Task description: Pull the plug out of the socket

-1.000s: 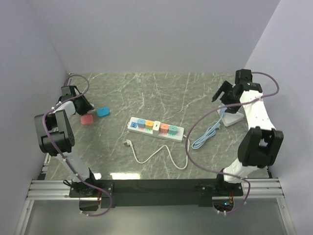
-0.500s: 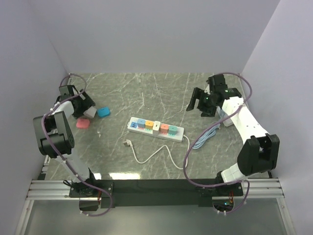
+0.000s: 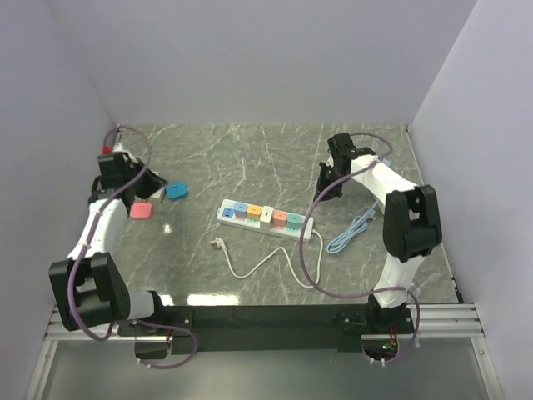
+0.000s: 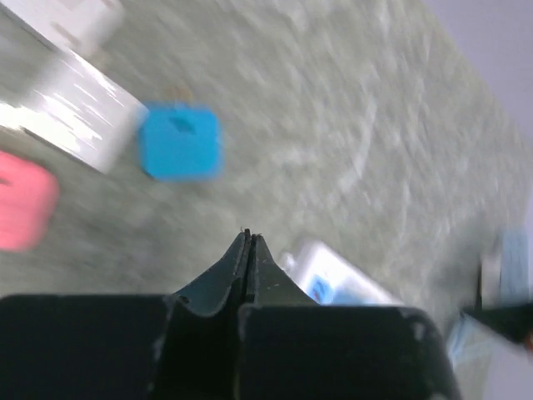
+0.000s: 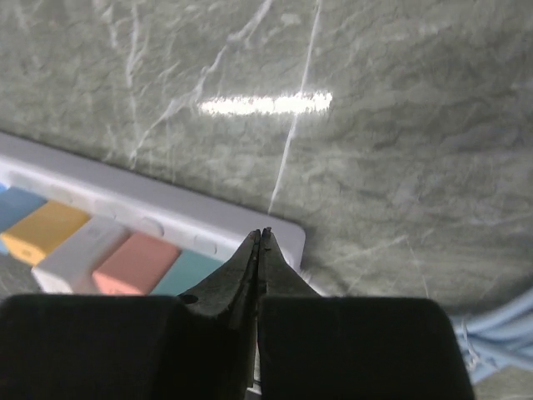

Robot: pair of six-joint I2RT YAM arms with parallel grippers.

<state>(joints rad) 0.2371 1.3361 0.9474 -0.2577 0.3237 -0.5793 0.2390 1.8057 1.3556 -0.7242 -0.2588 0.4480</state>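
Approach was the step in hand, by my reading: nothing had been gripped. On the left, your left end effector (image 4: 248, 237) was pinched shut on nothing over the grey marbled surface (image 3: 250, 158), near a small blue square block (image 4: 179, 142) and a pink block (image 4: 21, 200); that wrist view was smeared. The long white power strip with coloured outlets (image 3: 266, 218) lay mid-surface, well apart from it. Your right end effector (image 5: 261, 233) hung closed and empty just above the strip's right end. Next you would need to open it over a plug and brace the strip. Which coloured insert was the plug, I could not tell.
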